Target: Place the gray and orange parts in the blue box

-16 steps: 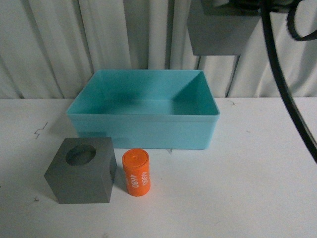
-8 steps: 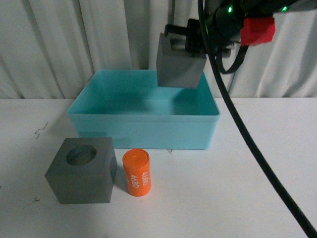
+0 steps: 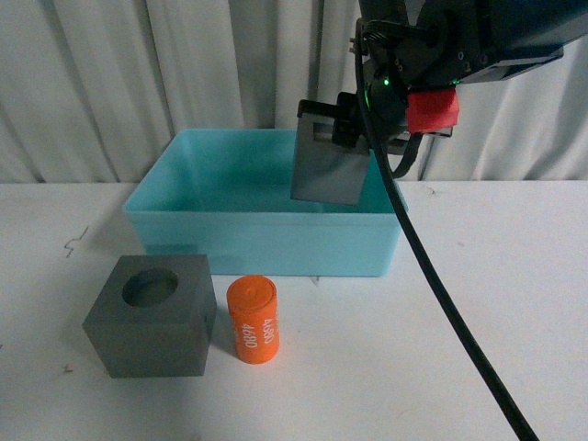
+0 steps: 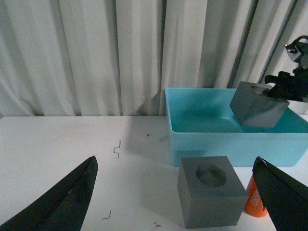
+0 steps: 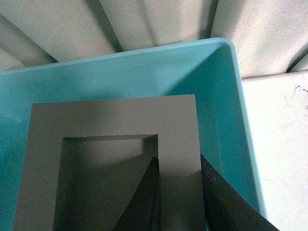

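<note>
Centrally on the white worktop [image 3: 478,303] sits the blue box [image 3: 266,241], the rectangular-recess gray cube [image 3: 327,175] hanging tilted over its right side with the right claw [image 5: 179,197] clamped on one wall, the round-recess gray cube [image 3: 152,317] and the orange cylinder [image 3: 253,320] in front, and the left claw [image 4: 174,160] spread apart.

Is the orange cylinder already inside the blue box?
No, the orange cylinder sits on the table in front of the blue box, beside a gray cube.
</note>
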You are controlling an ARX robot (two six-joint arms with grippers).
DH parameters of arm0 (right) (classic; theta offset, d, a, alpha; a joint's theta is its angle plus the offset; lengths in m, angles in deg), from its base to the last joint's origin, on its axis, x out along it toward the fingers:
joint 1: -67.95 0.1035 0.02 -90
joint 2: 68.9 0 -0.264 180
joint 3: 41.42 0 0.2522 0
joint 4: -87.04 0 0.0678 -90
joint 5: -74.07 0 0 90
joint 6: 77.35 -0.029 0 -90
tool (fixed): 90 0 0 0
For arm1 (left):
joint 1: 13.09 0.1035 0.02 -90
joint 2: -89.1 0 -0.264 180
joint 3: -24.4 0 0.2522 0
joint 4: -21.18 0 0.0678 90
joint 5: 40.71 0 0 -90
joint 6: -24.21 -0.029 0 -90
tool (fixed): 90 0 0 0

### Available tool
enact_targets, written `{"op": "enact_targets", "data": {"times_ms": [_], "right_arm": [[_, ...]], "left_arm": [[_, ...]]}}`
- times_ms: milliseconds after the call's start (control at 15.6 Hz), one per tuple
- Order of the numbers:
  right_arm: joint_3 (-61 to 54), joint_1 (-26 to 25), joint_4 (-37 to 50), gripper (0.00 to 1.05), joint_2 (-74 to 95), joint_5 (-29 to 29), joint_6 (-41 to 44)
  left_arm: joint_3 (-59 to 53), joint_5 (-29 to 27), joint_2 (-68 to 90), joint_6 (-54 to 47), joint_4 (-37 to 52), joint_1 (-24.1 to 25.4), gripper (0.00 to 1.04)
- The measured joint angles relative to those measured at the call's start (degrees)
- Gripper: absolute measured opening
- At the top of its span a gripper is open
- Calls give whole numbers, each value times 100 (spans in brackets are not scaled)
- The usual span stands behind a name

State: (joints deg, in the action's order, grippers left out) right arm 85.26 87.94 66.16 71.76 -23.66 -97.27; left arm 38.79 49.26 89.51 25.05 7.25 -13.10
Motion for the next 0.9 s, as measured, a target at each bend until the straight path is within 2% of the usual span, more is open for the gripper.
{"op": "enact_targets", "data": {"times_ms": [64,128,192,384,512,576,704,768,832,896], "right_arm": [[151,35,-63,19,87,-11,-13],[568,70,-319,34,365,-61,-24],[389,61,57,67,273,-208,-170],[-1362,-157,1285,99,-1095,-142,-367],[-3233,-599,2090,98,-3117,-52,-472],[-4181,-857,2114,98,-4203,52,-640],[-6688,-1499,1340,98,-6581,284,-1259],[-7650,-1561,1169,98,-7215,282,-1408],[-8456,-1547,2406,92,-7385,293,-1099],[-9036,-1554,3875,79,-7471,321,-223]], "left_arm": [[0,0,0,0,0,0,98],[0,0,0,0,-2,0,98],[0,0,0,0,0,0,98],[0,-2,0,0,0,0,98],[0,0,0,0,0,0,98],[0,0,0,0,-2,0,98],[0,0,0,0,-2,0,98],[0,0,0,0,-2,0,98],[0,0,0,0,0,0,98],[0,0,0,0,2,0,98]]}}
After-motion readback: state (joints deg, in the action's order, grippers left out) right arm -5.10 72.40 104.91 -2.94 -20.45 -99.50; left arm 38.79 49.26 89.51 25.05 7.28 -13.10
